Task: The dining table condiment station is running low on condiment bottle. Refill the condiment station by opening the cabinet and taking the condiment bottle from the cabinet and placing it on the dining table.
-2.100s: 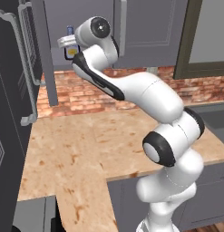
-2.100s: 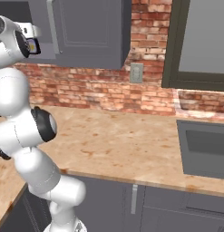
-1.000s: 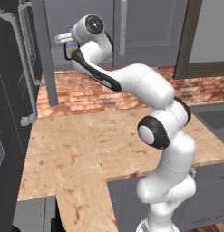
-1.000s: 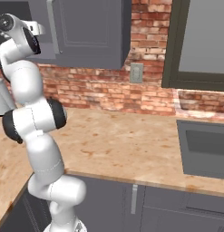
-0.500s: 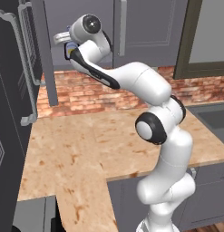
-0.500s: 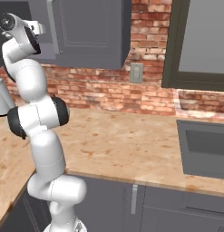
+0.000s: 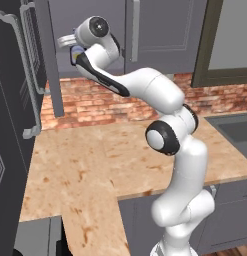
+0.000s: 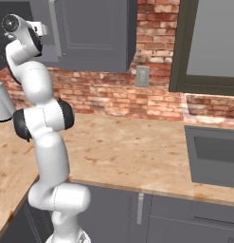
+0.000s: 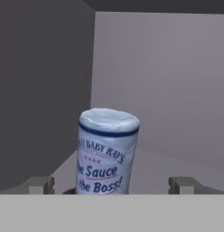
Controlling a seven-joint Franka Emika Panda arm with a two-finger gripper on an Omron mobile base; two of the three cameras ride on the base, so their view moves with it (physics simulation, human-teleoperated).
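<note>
Gripper [image 9: 111, 186] spread wide, nothing pinched, reaching inside the cabinet [image 9: 168, 86]. Condiment bottle [image 9: 106, 152] leans toward the gripper on the cabinet floor, near its left wall, centred between the tips. Advance straight, keep level, close below the cap.

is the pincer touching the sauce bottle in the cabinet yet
Touching. The hand view shows the pincer open, the sauce bottle tipped against it.

The arm is reaching high and leftward from its base, its pincer [image 9: 111, 185] standing spread wide inside the cabinet [image 7: 160, 35], fingertips [image 9: 41, 185] gripping nothing.
</note>
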